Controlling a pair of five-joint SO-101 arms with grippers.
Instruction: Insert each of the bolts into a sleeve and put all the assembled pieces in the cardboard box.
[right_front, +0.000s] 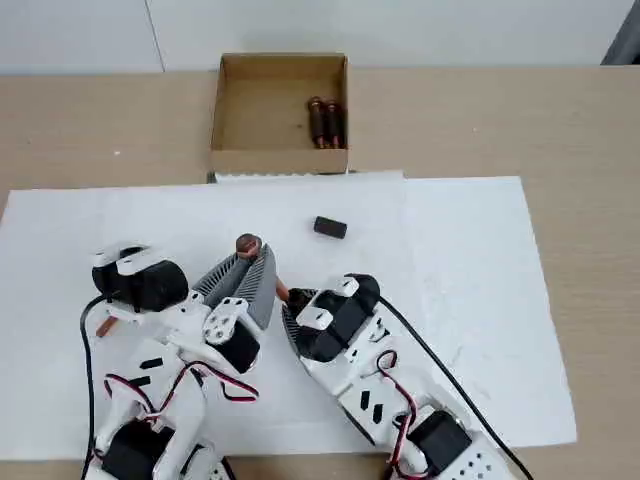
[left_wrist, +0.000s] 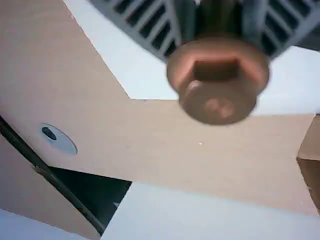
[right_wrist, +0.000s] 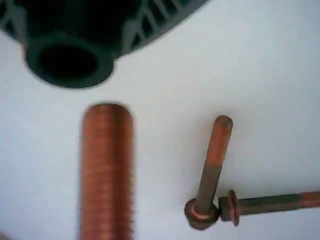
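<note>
Copper bolt (right_front: 248, 244) and black sleeve (right_wrist: 67, 60) held near the desk's (right_front: 560, 120) front edge.
The left gripper (right_front: 247, 262) is clamped on the bolt, shank hidden; the right gripper (right_front: 289, 303) is closed around the sleeve, its body cut off.

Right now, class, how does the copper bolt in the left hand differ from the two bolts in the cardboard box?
The copper bolt clamped in the left hand is bare; the two boxed bolts carry dark sleeves. The held bolt is raised off the white paper sheet; the boxed bolts lie side by side in the brown cardboard box. Both are copper-coloured.
</note>
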